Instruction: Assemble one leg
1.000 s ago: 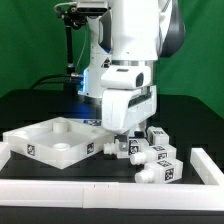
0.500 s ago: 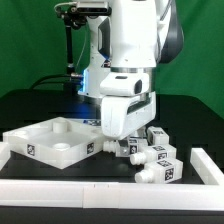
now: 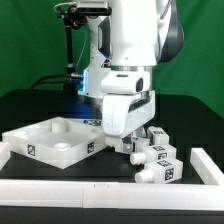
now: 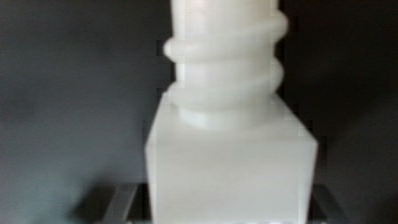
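In the wrist view a white leg (image 4: 228,130) fills the picture, its square base between my fingers (image 4: 128,202) and its threaded end pointing away. The dark fingers press against both sides of the base. In the exterior view my gripper (image 3: 120,143) is low over the table, just to the exterior view's right of the large white tray (image 3: 50,142). The held leg is mostly hidden under the hand. Three more tagged legs (image 3: 158,155) lie in a cluster to the exterior view's right of the gripper.
A white rail (image 3: 100,190) runs along the table's front edge, with raised ends at both sides. A black stand is behind the arm. The table top is black.
The hand has come down a little and now sits lower over the leg beside the tray. The tray and the other legs have not moved.
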You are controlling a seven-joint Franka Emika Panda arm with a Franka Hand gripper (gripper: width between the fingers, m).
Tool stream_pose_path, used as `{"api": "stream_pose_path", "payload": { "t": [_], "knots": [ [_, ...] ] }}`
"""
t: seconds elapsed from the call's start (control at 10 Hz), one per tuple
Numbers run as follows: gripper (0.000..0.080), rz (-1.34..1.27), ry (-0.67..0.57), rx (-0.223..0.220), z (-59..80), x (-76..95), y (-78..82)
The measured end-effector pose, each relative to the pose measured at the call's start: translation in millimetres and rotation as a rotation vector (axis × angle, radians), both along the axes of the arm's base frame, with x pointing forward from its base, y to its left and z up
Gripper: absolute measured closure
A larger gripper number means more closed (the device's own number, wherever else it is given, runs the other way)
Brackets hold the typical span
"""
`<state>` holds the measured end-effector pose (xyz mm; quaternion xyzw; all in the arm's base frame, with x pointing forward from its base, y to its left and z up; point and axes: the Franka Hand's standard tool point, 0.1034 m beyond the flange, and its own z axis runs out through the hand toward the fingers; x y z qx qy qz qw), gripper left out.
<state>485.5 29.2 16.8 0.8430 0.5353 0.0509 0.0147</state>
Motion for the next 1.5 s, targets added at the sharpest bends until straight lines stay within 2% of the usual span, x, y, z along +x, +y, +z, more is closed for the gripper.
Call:
{"api": "stream_pose_path", "payload": {
  "t": [0.3, 0.4, 0.6, 1.0, 1.1, 1.2, 1.4, 1.5],
  "knots": [
    [0.0538, 0.000, -0.001, -0.020, 43.1, 6.7, -6.1],
    [0.0538, -0.016, 0.002, -0.024, 48.4, -3.9, -11.5],
    [0.0538, -0.042, 0.026, -0.030, 47.8, -28.0, -25.4],
    [0.0537, -0.108, 0.019, -0.020, 47.0, -29.2, -22.5],
    [0.0537, -0.116, 0.032, -0.019, 43.8, -40.2, -23.6],
    [0.0537, -0.085, 0.031, -0.023, 42.5, -60.9, -33.3],
    [0.0537, -0.073, 0.051, -0.024, 29.4, -114.2, -65.9],
    [0.0537, -0.100, 0.067, -0.021, 23.5, -125.4, -77.7]
  ]
}}
